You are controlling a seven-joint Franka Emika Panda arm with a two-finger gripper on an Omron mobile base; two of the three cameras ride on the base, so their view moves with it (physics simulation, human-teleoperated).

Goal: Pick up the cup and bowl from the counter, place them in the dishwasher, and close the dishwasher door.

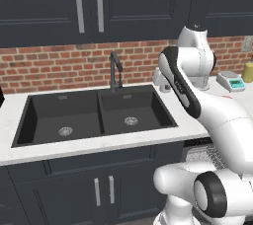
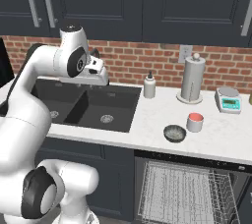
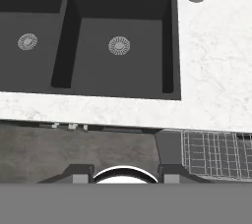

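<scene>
The tool (image 3: pixel 125 175) hangs high over the front edge of the tabletop (image 2: pixel 157 112), above the black sink (image 2: pixel 86 105); its two dark tips stand apart with nothing between them, so it carries nothing. The cup (image 2: pixel 195 122) and the bowl (image 2: pixel 174 133) sit close together near the tabletop's front edge, well to the right of the sink, the bowl nearer the edge; below them the dishwasher (image 2: pixel 189 161) is open with its wire rack (image 2: pixel 184 191) pulled out. The likeliest trouble is the long swing to the right: the white bottle (image 2: pixel 149 85) by the sink's back corner and the tall paper-towel holder (image 2: pixel 192 79) stand near the path, and a low sweep could topple either. Because the two dishes lie so near each other, a fingertip coming down on one could nudge the other toward the edge. The shallow bowl offers little to pinch and may slip. The kitchen scale (image 2: pixel 229 100) has a teal face, too small to read; no other writing shows.
</scene>
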